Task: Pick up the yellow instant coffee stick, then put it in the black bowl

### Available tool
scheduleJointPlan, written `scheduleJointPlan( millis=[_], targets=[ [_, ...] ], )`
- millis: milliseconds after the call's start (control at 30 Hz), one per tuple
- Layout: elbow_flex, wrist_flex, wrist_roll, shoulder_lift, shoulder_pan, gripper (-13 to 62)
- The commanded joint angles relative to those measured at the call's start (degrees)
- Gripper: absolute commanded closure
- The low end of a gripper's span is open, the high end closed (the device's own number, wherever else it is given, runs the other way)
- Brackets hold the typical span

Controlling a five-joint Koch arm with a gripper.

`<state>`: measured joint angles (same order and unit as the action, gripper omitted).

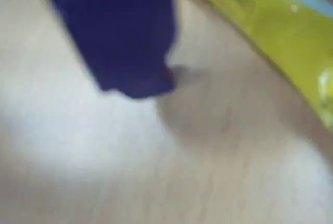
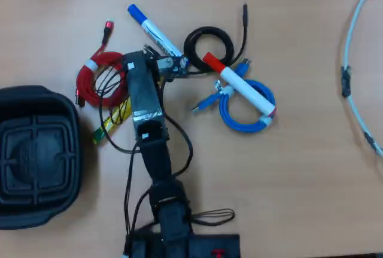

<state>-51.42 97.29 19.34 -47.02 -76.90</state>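
Tabletop (image 2: 299, 168), stick (image 2: 114, 120) seemingly ungrasped

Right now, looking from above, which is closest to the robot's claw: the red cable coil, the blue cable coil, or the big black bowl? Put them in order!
From the gripper:
1. Red coiled cable, right beside it, left.
2. Blue coiled cable, off to the right.
3. Big black plastic bowl, far left edge, lower.

Light wooden tabletop (image 2: 299, 168) fills overhead view; faint grain, even soft light, pale glare patches in wrist view.
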Motion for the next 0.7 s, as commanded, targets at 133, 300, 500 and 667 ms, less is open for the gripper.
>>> scheduleJointPlan(
  millis=[133, 300, 500, 667],
  targets=[
    [3.5, 5.0, 0.1, 0.9, -0.2, 9.7],
    [3.4, 4.9, 0.1, 1.1, -0.1, 34.7],
    [2.7, 5.0, 0.0, 1.2, -0.4, 54.6],
    [2.6, 5.1, -0.4, 1.1, -0.4, 56.1]
  ],
)
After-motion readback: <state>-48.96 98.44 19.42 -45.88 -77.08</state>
